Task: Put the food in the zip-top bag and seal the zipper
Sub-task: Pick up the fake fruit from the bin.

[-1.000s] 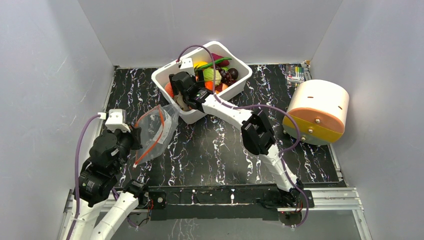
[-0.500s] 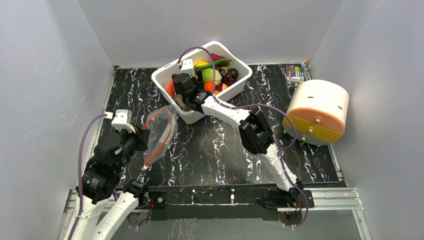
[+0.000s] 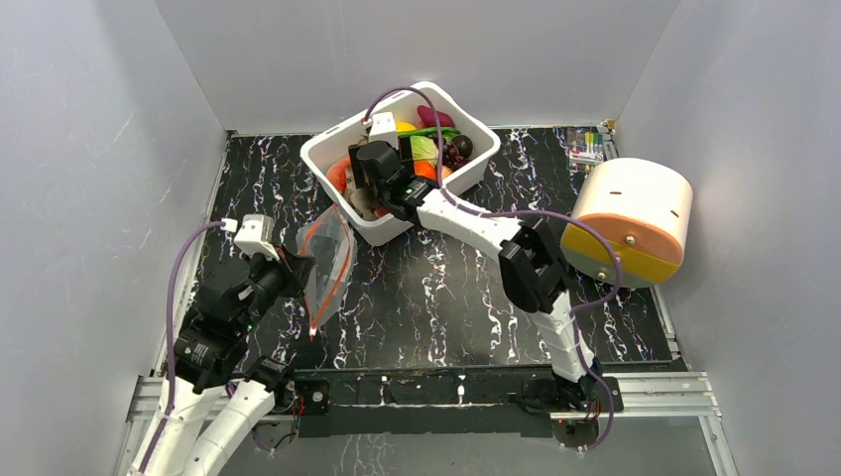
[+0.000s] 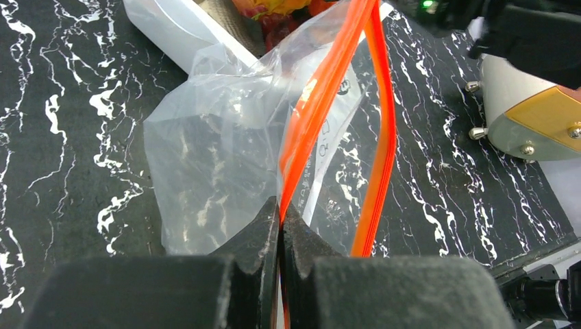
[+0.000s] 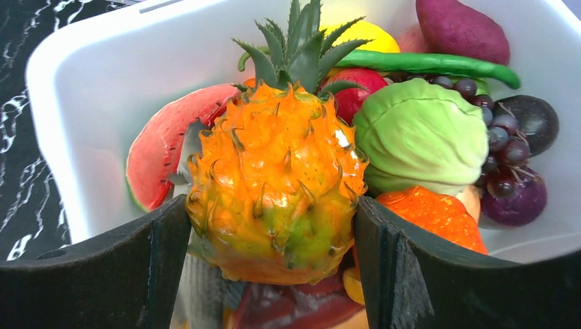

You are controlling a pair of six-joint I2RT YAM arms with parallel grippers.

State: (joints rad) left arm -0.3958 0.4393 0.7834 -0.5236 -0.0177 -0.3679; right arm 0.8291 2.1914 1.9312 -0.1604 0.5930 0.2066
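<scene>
1. Left pincer (image 4: 279, 218): jaws pressed flat together, clamped on the zipper (image 4: 322, 103). The red-orange strip runs out from between the black fingers (image 4: 255, 236) toward 1 o'clock in the wrist view.

2. Zip-top bag (image 3: 327, 260): clear and crinkled, hanging from that clamped strip at about 9 o'clock on the bench (image 3: 446, 297). It is just beside the tub's near corner. The mouth is parted, and the second strip curves free on the 3 o'clock side of the held one. Whether its lower end touches the bench cannot be told.

3. Right pincer (image 5: 270, 205): spread wide, one finger against each flank of the pineapple (image 5: 274, 171), gripping it.

4. Pineapple: orange, spiky, with its green crown pointing to 12 o'clock in the wrist view, inside the tub.

5. Tub (image 3: 327, 149): white, rectangular, at 12 o'clock on the bench.

6. Other food in the tub, placed from the pineapple:
   - watermelon slice (image 5: 161, 154) at 9 o'clock, touching it
   - cabbage (image 5: 418, 133) at 3 o'clock, touching it
   - grapes (image 5: 503, 154) beyond the cabbage
   - green chili pepper at 1 o'clock
   - purple sweet potato (image 5: 462, 29) at 1 o'clock, farther out

7. Drum (image 3: 630, 220): cream with an orange face, at 3 o'clock on the bench, well apart from the bag.
</scene>
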